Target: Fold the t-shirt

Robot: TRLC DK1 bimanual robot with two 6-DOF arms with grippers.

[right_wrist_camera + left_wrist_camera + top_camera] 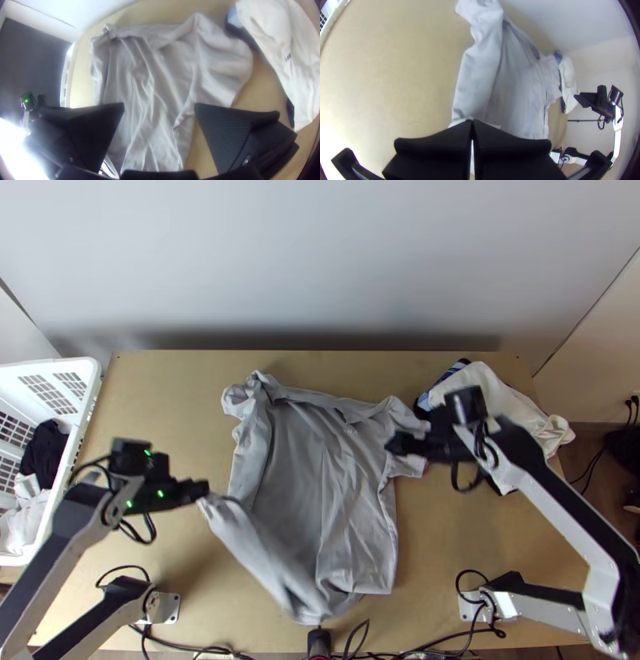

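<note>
The shirt lies between the grippers, long axis running far to near (collar apparently far). The left gripper pinches its near-left part, outward of the body; the right gripper, fingers apart, is nearest the right sleeve.

Left claw pinched closed; right claw spread.
</note>
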